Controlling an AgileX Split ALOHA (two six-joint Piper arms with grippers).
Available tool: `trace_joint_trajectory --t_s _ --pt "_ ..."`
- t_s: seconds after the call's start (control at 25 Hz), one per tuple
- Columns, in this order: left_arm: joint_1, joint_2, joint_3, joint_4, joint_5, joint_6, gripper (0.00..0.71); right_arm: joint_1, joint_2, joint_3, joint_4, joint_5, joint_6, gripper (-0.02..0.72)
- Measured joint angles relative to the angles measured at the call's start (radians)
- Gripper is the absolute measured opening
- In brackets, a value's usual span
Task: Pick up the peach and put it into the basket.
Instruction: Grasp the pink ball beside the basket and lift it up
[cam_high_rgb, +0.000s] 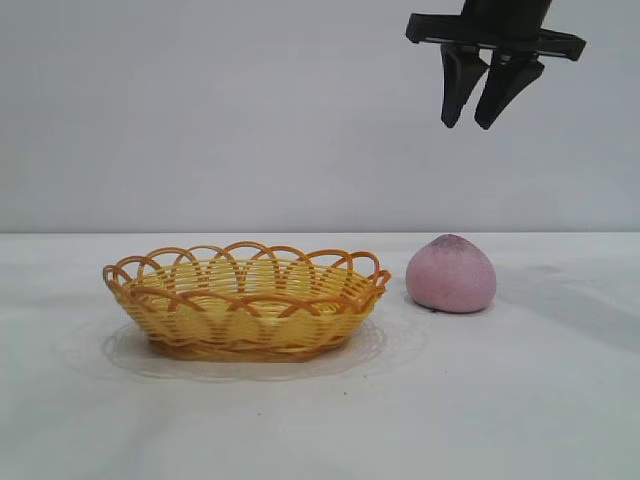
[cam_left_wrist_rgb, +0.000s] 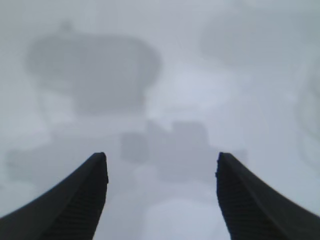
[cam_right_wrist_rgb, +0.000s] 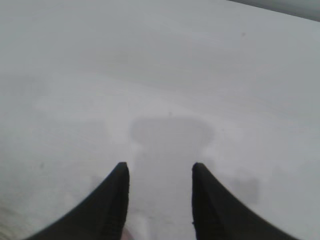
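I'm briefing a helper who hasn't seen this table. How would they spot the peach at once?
On the white table, find the yellow wicker basket. Just to its right in the exterior view, apart from it, sits the peach: the only rounded, matte pink-mauve thing there, solid rather than woven.

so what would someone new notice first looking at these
Probably the yellow-orange wicker basket sitting empty on the white table, with the pink peach resting on the table just to its right, apart from it. Next, the black end effector hanging high in the exterior view's upper right, above the peach, its fingers slightly parted and holding nothing.
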Motion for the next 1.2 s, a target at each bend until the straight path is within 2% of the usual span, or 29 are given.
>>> trace_joint_trajectory --t_s 0.12,0.36,0.44,0.6,0.8,0.92,1.04,1.2 --pt "0.0 -0.107 0.017 -0.026 -0.025 0.003 0.414 0.0 0.0 0.0 0.004 0.003 -0.007 0.266" --pt "0.0 -0.51 0.223 -0.033 -0.016 0.003 0.414 0.0 0.004 0.0 0.023 0.005 -0.014 0.266" --pt "0.0 -0.654 0.262 -0.024 0.057 0.005 0.414 0.0 0.014 0.0 0.035 0.007 -0.025 0.266" --pt "0.0 -0.872 0.277 -0.006 0.276 -0.002 0.414 0.019 0.05 0.0 0.042 0.025 -0.049 0.266" --pt "0.0 -1.083 0.279 0.028 0.549 -0.039 0.414 0.044 0.088 0.0 0.064 0.045 -0.06 0.266" --pt "0.0 -1.197 0.29 0.039 0.683 -0.05 0.414 0.046 0.102 0.0 0.066 0.083 -0.062 0.266" --pt "0.0 -1.326 0.289 0.041 0.726 -0.063 0.414 0.046 0.114 0.0 0.066 0.135 -0.068 0.266" --pt "0.0 -1.467 0.289 0.041 0.74 -0.071 0.414 0.046 0.117 0.0 0.071 0.164 -0.074 0.266"
